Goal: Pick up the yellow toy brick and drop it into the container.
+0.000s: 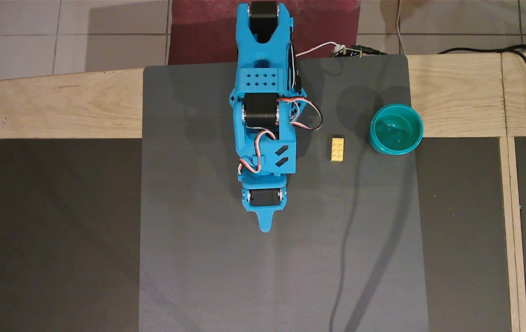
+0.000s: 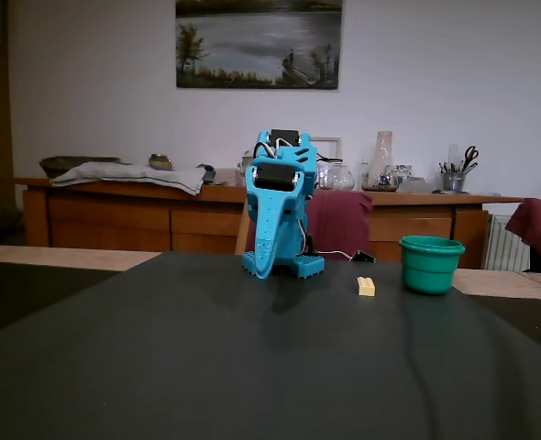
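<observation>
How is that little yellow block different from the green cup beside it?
The yellow toy brick is a small flat rectangle with studs on top; the container is round, open at the top and hollow. The brick is far smaller and lower than the cup, as the fixed view shows. The brick lies wholly on the grey mat; the cup straddles the mat's edge. Both sit untouched, apart from each other and from the robot's hand.

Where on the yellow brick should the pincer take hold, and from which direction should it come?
Across the two long sides, coming straight down from above. In the overhead view the brick lies flat on the grey mat, studs up, its long axis running up and down the picture. The narrow width probably suits a small pincer best. It stands apart from the green cup, so there seems room on either side.
</observation>
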